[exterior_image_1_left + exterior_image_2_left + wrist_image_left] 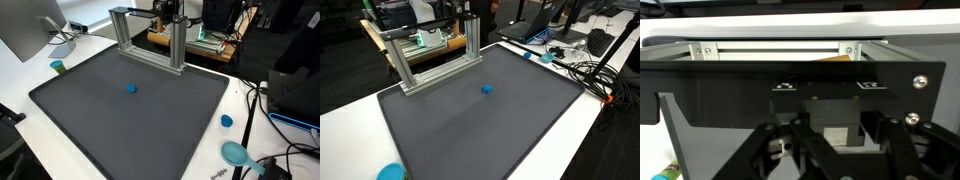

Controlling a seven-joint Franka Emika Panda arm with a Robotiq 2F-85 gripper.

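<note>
My gripper (172,14) hangs at the back of the table, just above the tall post of an aluminium frame (150,40), and it shows in both exterior views (473,12). In the wrist view the gripper (835,160) fills the bottom as dark linkages. Its fingertips are lost in shadow, so the width of the gap is unclear. A pale grey patch (833,135) lies between the linkages. The frame's top bar (770,50) crosses that view. A small blue object (131,88) lies alone on the dark mat (470,130), well away from the gripper.
On the white table edge lie a blue cap (226,121), a teal scoop-like object (236,152) and a green cup (58,67). A monitor (25,30) stands at one corner. Cables (585,70) run along one side, and a blue disc (390,172) lies near the front.
</note>
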